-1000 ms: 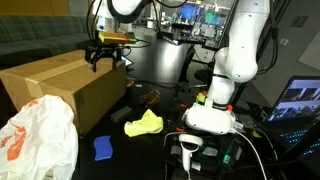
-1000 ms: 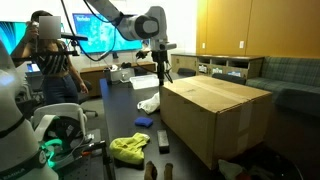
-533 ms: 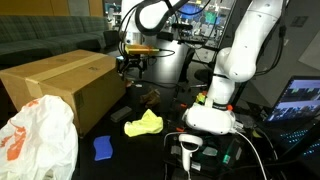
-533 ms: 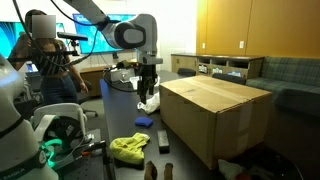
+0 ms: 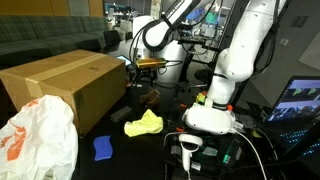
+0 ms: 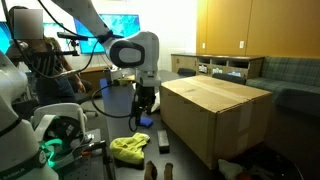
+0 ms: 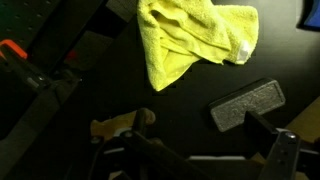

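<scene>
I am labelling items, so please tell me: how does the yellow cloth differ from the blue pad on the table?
The yellow cloth is crumpled into a heap, while the blue pad lies flat as a rectangle. The yellow cloth looks larger than the blue pad. The yellow cloth is bright, the blue pad darker. Both lie on the dark table near the cardboard box.

A robotics lab — glowing monitors point(image 6: 128, 22), a person point(image 6: 45, 62) at a workstation, wooden cabinets point(image 6: 235, 25).
</scene>
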Available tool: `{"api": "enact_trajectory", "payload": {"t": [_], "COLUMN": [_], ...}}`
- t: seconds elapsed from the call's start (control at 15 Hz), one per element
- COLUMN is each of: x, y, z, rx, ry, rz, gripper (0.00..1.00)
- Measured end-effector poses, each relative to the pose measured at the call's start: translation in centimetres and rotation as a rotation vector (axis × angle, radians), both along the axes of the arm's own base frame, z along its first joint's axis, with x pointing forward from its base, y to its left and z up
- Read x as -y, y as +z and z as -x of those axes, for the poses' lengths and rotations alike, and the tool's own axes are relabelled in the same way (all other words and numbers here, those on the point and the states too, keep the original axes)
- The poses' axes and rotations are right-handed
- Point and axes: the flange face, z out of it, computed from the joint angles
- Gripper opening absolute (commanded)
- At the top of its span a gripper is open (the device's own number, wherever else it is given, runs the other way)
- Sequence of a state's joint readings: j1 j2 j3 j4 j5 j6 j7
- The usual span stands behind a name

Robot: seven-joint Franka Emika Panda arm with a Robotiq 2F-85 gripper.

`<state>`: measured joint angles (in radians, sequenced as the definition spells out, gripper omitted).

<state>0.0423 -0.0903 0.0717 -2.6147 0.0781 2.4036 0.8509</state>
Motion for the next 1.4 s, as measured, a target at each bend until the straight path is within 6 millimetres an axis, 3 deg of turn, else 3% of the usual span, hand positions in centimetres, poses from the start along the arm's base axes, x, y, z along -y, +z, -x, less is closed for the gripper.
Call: {"api": "enact_trajectory", "payload": {"t": [0.93,1.4], "x": [13.2,16.6], "y": [-11.1,-15.1], "z": [2.1,1.6], "rx": [-0.039,-0.032], "ry": [0.073,0.150], "rz": [0.011,0.004], "gripper": [1.00,1.00]}}
